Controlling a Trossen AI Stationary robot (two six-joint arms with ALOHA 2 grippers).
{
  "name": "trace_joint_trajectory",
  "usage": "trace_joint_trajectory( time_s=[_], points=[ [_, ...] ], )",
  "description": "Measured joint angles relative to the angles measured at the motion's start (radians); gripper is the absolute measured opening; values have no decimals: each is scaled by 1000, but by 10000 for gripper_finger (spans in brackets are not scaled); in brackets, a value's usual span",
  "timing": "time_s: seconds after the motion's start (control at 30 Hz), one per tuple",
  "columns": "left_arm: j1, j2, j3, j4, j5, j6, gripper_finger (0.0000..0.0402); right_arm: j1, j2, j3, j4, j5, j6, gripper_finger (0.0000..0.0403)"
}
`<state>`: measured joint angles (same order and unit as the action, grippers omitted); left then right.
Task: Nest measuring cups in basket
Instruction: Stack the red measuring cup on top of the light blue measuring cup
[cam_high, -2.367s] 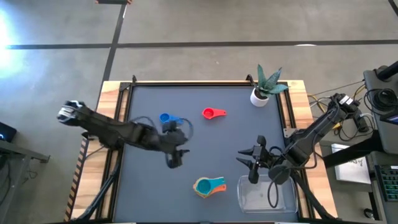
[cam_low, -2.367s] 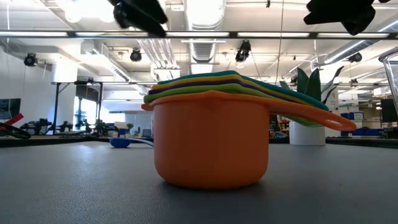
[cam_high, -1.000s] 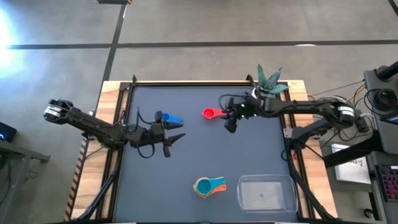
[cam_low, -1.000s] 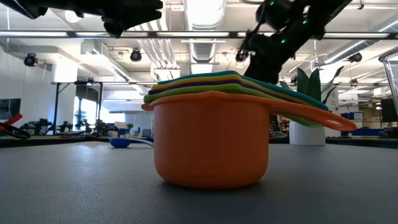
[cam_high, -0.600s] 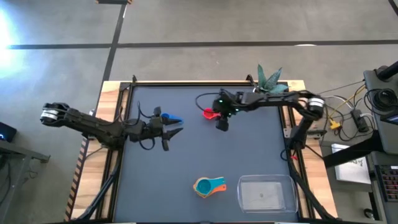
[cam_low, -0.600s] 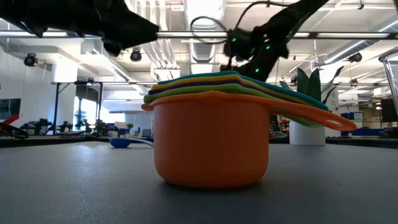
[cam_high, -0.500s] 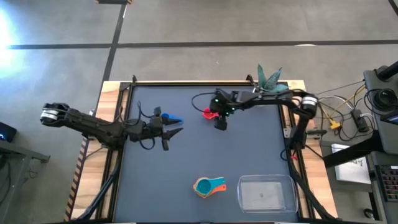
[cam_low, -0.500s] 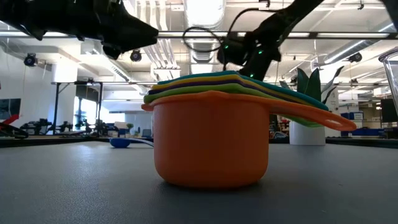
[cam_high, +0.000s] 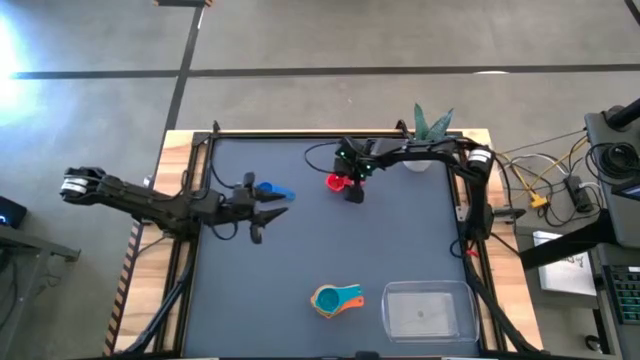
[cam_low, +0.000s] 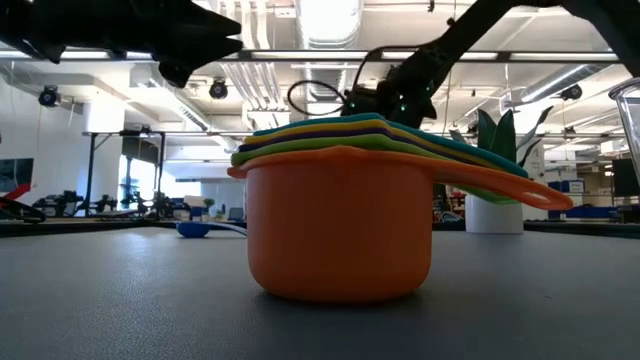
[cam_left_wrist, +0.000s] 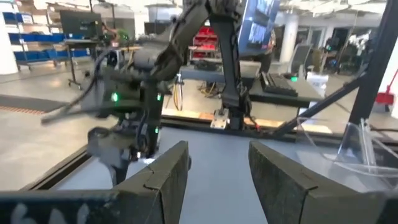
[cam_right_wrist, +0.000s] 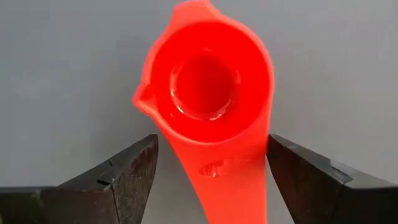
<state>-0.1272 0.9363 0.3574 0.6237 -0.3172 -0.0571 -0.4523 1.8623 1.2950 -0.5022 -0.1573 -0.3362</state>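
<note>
**Right gripper lined up over the red cup, jaws apart**

At the left of the high view, the left gripper (cam_high: 262, 209) sits just beside the blue cup (cam_high: 270, 192), slightly below it in the frame. Its own wrist camera shows its two fingers (cam_left_wrist: 163, 177) parted with nothing between them. It looks to be waiting or lining up; the blue cup lies untouched on the table (cam_high: 300, 250).

In the upper centre of the high view, the right gripper (cam_high: 351, 186) hovers over the red cup (cam_high: 337, 182). From the right wrist camera, the red cup (cam_right_wrist: 208, 87) lies bowl up, its handle running toward the camera between the open fingers (cam_right_wrist: 127, 168), one on each side and neither touching plastic. The step in hand appears to be the pick-up. To do it well, the gripper should descend straight, keep the handle centred between the pads, and close on the handle's flat sides rather than the round bowl, which would likely squirt out.

Lower centre of the high view, the nested stack (cam_high: 335, 299), orange cup outermost, stands just left of the clear basket (cam_high: 431, 310) in the lower right, not yet inside.
</note>
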Motion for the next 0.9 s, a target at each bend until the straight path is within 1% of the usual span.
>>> trace_joint_trajectory(
  time_s=[0.1,0.2,0.27,0.43,0.47,0.6,0.73,0.9],
  points=[
    [0,-2,-37,91,35,7,152,0,24,-2,11,0,-9,283],
    [0,0,-69,190,76,11,152,0,42,-1,17,14,-16,264],
    [0,-1,-81,224,82,12,152,3,48,1,17,21,-14,241],
    [0,2,-83,233,82,13,152,21,27,-1,14,43,14,169],
    [0,4,-82,234,83,13,152,27,19,-1,15,54,23,163],
    [0,11,-78,240,85,12,152,46,-28,1,4,60,61,154],
    [0,12,-78,239,85,9,152,84,-77,1,-44,59,114,150],
    [0,12,-78,237,85,7,152,186,-166,1,-93,51,186,146]
  ],
)
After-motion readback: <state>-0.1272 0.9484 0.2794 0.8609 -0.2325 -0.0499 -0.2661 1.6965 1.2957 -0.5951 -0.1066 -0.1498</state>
